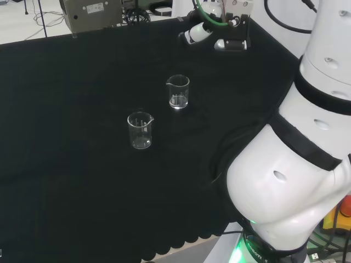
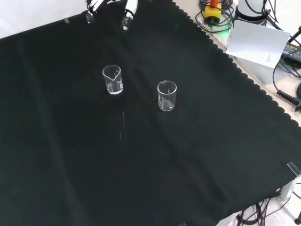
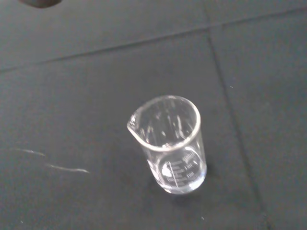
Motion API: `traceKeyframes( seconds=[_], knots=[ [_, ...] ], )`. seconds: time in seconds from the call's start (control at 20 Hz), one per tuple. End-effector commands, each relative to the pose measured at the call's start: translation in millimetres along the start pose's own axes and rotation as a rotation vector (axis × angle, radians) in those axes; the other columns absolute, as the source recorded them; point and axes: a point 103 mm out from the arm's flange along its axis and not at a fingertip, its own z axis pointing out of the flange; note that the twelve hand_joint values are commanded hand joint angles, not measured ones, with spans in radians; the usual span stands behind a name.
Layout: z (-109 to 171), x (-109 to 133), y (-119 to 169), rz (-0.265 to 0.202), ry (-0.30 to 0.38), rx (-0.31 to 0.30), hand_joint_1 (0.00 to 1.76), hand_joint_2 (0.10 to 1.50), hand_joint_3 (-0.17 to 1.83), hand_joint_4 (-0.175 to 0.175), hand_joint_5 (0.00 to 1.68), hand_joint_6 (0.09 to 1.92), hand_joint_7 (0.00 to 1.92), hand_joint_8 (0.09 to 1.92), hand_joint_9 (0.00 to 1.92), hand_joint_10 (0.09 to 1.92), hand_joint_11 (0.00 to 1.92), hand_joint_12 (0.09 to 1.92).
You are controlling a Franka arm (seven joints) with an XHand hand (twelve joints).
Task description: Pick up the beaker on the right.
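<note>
Two clear glass beakers stand upright and apart on the black cloth, and only one looks empty; the head view's right one holds a little clear liquid. In the head view one beaker [image 1: 177,91] is to the right and farther back, the other beaker [image 1: 140,130] to the left and nearer. In the front view they are the left beaker [image 2: 113,79] and the right beaker [image 2: 167,95]. The hand [image 1: 197,32] hovers beyond the head view's right beaker, clear of it, with relaxed fingers that hold nothing. In the front view the hand [image 2: 128,13] enters from the top, above the left beaker. The wrist view looks down on one beaker [image 3: 170,143] with a pouring spout.
The arm's white links [image 1: 296,164] take up the right of the head view. A grey device [image 1: 90,13] stands behind the cloth's far edge. In the front view a white card [image 2: 256,42], cables and a yellow box [image 2: 214,9] lie past the scalloped cloth edge [image 2: 244,75].
</note>
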Motion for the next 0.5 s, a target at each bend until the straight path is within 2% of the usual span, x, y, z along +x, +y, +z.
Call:
traceKeyframes(
  seconds=[0.05,0.35,0.5],
  knots=[
    [66,-2,54,-0.150,0.182,0.044,0.66,0.82,0.39,-0.036,0.35,0.09,0.20,0.72,0.37,0.71,0.05,1.40],
    [82,-5,60,-0.170,0.201,0.066,0.66,0.79,0.40,-0.035,0.35,0.09,0.17,0.71,0.36,0.71,0.04,1.40],
    [93,-10,60,-0.176,0.255,0.070,0.66,0.79,0.40,-0.036,0.35,0.09,0.18,0.71,0.36,0.71,0.04,1.41]
  ],
)
